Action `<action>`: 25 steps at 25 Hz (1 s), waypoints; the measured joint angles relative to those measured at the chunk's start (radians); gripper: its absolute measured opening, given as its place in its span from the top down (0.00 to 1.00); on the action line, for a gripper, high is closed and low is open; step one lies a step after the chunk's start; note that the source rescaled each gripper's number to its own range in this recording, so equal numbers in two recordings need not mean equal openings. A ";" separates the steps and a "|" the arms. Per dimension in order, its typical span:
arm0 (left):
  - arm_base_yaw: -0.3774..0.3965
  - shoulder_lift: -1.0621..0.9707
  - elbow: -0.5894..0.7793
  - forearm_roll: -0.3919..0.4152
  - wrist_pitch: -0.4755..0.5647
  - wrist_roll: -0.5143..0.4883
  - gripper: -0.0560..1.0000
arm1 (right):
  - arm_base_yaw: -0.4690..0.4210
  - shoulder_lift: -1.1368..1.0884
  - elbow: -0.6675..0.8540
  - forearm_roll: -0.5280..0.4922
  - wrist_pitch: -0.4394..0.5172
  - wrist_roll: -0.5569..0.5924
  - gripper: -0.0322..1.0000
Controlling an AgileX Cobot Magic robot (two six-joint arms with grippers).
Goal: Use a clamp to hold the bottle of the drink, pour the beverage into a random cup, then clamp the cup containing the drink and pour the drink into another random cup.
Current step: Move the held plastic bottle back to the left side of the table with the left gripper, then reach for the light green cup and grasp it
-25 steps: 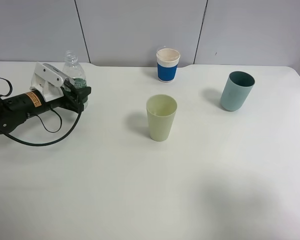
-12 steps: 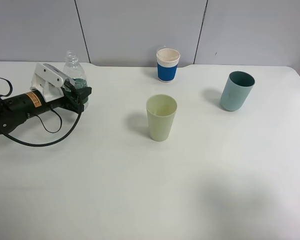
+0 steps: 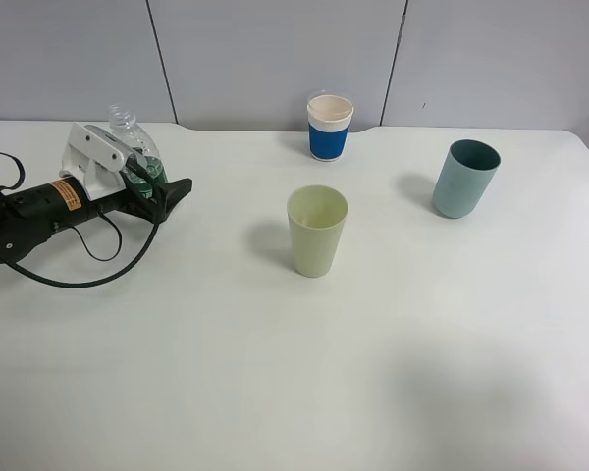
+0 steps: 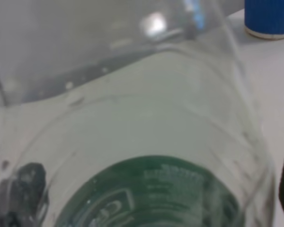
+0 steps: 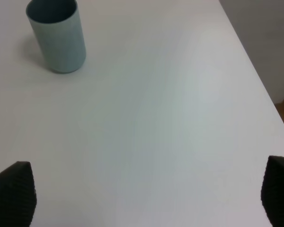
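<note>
Bottle (image 3: 135, 147), high view: clear ribbed plastic, green label, uncapped, tilted between parted fingers of the left hand (image 3: 172, 183); pale yellow-green tumbler (image 3: 317, 232) upright on counter (image 3: 275, 373), well beyond the fingertips. Left wrist: bottle wall fills the view, contents unclear. Right wrist: right hand (image 5: 142, 194), fingers wide apart; teal tumbler (image 5: 57, 35) stands far ahead.

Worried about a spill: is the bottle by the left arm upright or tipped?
Tipped: the bottle leans, its neck slanting left in the high view, between the fingers of the left pincer.
</note>
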 joint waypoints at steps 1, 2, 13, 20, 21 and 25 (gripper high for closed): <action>0.000 0.000 0.001 0.000 0.000 -0.007 0.01 | 0.000 0.000 0.000 0.000 0.000 0.000 0.00; 0.000 0.000 0.008 0.000 0.000 -0.011 0.01 | 0.000 0.000 0.000 0.000 0.000 0.000 0.00; 0.000 -0.183 0.249 -0.101 0.000 0.008 0.01 | 0.000 0.000 0.000 0.000 0.000 0.000 0.00; 0.000 -0.369 0.407 -0.228 0.000 0.026 0.00 | 0.000 0.000 0.000 0.000 0.000 0.000 0.00; 0.000 -0.404 0.425 -0.251 0.000 0.027 0.00 | 0.000 0.000 0.000 0.000 0.000 0.000 0.00; 0.000 -0.584 0.460 -0.306 0.035 0.032 0.00 | 0.000 0.000 0.000 0.000 0.000 0.000 0.00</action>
